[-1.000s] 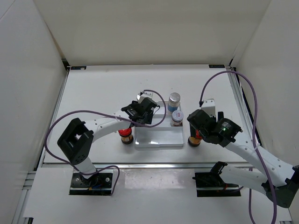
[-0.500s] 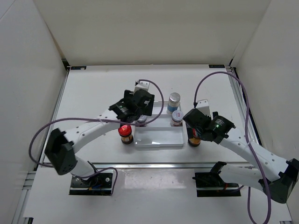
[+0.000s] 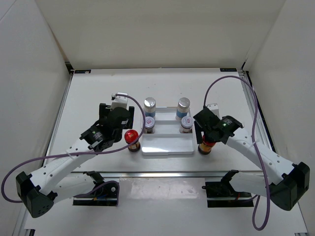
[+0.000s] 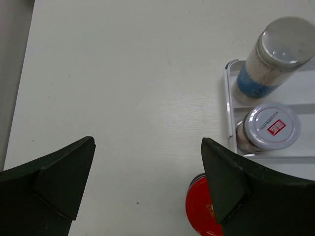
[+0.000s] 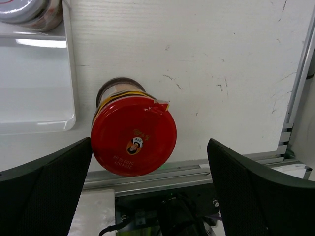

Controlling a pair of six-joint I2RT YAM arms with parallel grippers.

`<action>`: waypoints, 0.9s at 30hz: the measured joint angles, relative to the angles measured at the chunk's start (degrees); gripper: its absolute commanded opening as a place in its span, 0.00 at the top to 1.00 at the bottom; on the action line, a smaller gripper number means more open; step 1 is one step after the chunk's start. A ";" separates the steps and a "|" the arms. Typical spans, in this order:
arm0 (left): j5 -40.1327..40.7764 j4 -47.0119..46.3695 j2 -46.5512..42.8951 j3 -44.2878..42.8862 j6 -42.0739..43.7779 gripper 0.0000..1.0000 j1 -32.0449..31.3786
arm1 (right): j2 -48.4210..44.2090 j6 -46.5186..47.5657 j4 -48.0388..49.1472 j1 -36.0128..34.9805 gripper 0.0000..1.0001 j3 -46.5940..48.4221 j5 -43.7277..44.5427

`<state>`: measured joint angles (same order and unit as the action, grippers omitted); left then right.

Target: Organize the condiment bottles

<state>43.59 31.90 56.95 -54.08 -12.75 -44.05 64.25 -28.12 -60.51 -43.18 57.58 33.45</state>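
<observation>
We can read little here. The left grey-lidded jar (image 4: 271, 127) has a red square emblem on its lid under a line of dark print, both too small to make out. The right red-lidded jar (image 5: 134, 135) has a small portrait badge at the centre of its lid, lettering below it that we cannot read, and a yellow band round its neck. The left tall bottle (image 4: 268, 64) shows a silver cap, a blue-and-white label and pale grainy contents; no writing on it is legible.

From above, that bottle and the right tall bottle (image 3: 183, 105) stand at the back of the white stepped tray (image 3: 167, 146), each with a grey-lidded jar just in front of it. The right grey-lidded jar (image 3: 186, 122) is cut off by the corner of the right wrist view. The two red-lidded jars stand on the table (image 3: 98, 88) outside the tray, one just beside each short side, toward the front.

The left gripper (image 4: 147, 147) is spread wide over bare table with nothing in it. Its right finger hides part of the left red-lidded jar (image 3: 131, 138), which the wrist frame's edge also crops. The right gripper (image 5: 150, 145) is spread just as wide, a finger on either side of the right red-lidded jar, gripping nothing. We cannot tell whether the finger on the tray side touches the lid.
</observation>
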 measured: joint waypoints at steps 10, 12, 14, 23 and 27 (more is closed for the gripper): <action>2.80 0.66 1.66 0.35 1.62 0.01 -0.70 | 3.52 4.02 2.93 6.01 0.00 0.00 -8.63; 2.95 0.68 1.68 0.35 1.77 0.01 -0.72 | 4.37 4.31 2.97 6.62 0.00 0.00 -9.64; 3.02 0.66 1.66 0.33 1.81 0.01 -0.72 | 5.09 4.44 2.95 8.13 0.00 0.02 -10.62; 3.76 0.59 1.79 0.04 2.27 0.01 -0.70 | 7.43 4.24 3.56 15.72 0.41 0.39 -21.84; 3.82 0.33 2.45 0.04 2.40 0.01 -0.72 | 7.43 3.61 3.78 15.80 0.76 0.74 -24.59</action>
<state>47.42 32.23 59.40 -54.04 -10.35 -44.77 71.68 -24.51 -56.73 -27.38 58.33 8.86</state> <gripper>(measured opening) 0.994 0.731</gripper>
